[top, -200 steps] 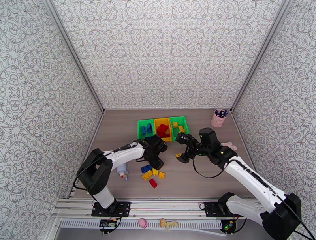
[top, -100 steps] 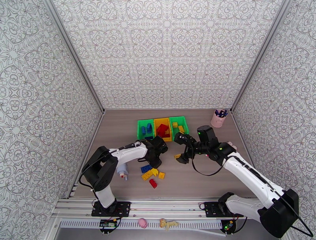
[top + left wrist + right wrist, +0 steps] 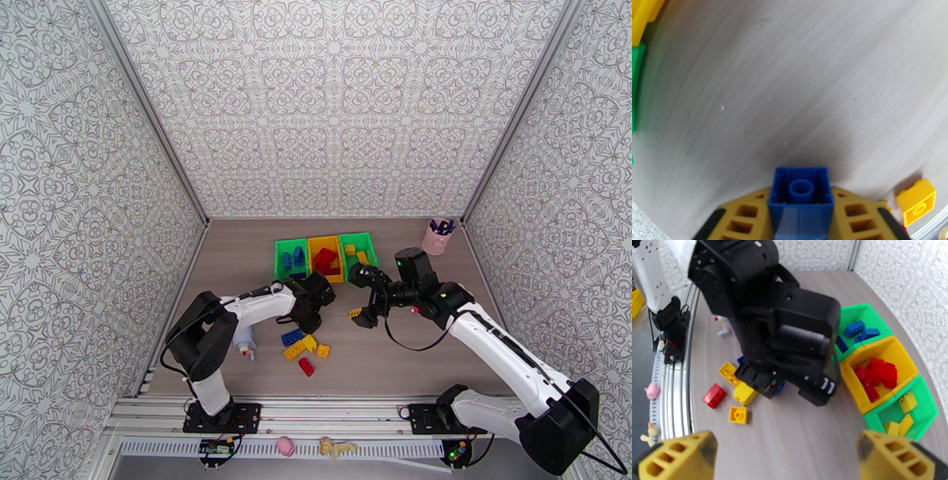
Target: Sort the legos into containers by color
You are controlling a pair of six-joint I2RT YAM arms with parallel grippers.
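We see blue bricks (image 3: 297, 256) in the left green bin (image 3: 277, 260), red bricks (image 3: 325, 259) in the yellow bin (image 3: 324, 240), yellow bricks (image 3: 362, 256) in the right green bin (image 3: 373, 256), and white walls (image 3: 332, 103) with a grey floral pattern.

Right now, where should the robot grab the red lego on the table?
I'd come straight down from above and pinch the red lego across its two long flat sides. It lies flat and apart from the yellow bricks, so there's room either side.

White arm links (image 3: 505, 357) with black joints (image 3: 415, 274), looping black cable (image 3: 412, 348), yellow slotted fingers (image 3: 679, 459).
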